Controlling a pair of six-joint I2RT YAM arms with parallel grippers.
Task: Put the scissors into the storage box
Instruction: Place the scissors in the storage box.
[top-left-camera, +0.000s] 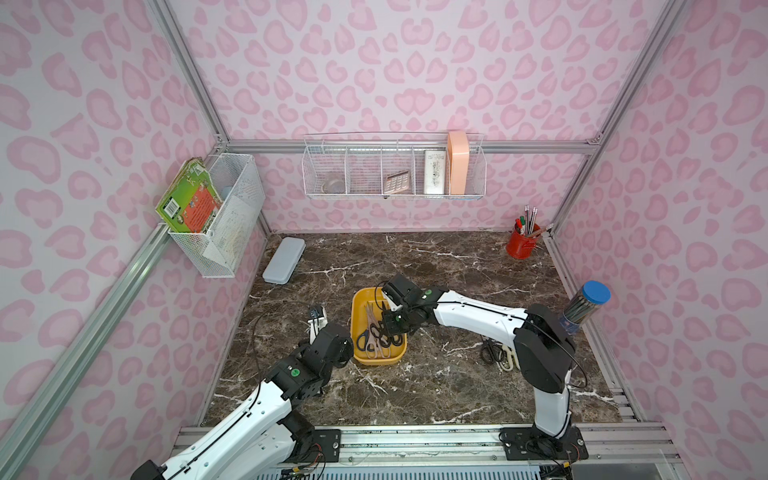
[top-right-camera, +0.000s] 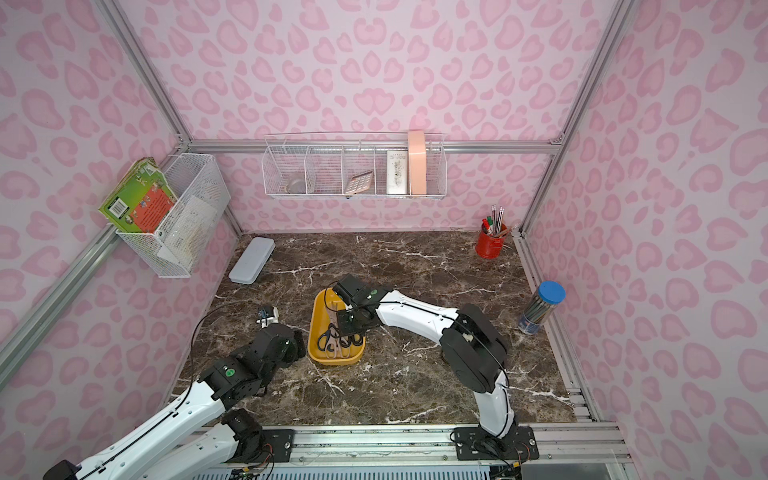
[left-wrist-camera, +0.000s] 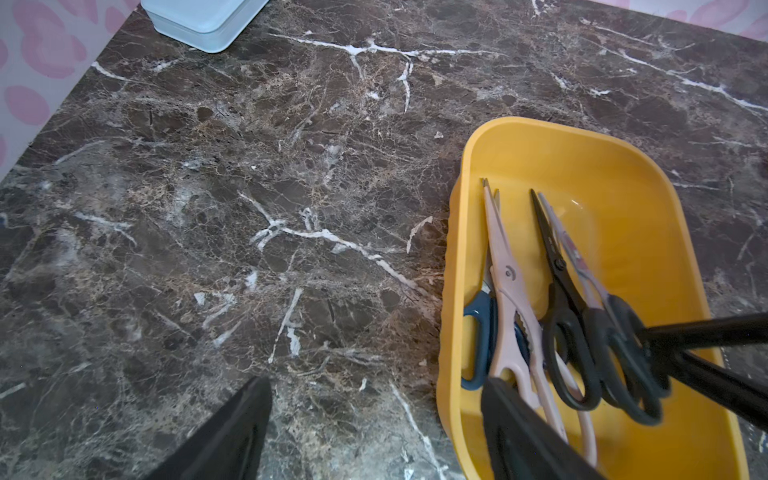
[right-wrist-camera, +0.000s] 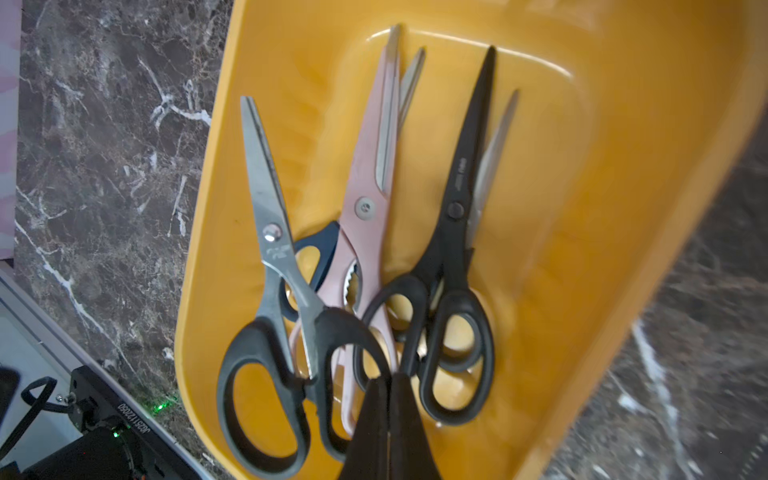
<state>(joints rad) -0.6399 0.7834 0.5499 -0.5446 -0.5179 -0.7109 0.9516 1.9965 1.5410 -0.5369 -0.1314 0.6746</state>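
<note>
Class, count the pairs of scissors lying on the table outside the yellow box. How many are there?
2: black-handled scissors and cream-handled scissors, side by side on the table next to the right arm. The arm may hide others.

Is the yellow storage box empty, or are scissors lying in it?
Not empty. In the yellow storage box lie a pink pair of scissors, an all-black pair and a steel-bladed pair with black handles, among others.
</note>
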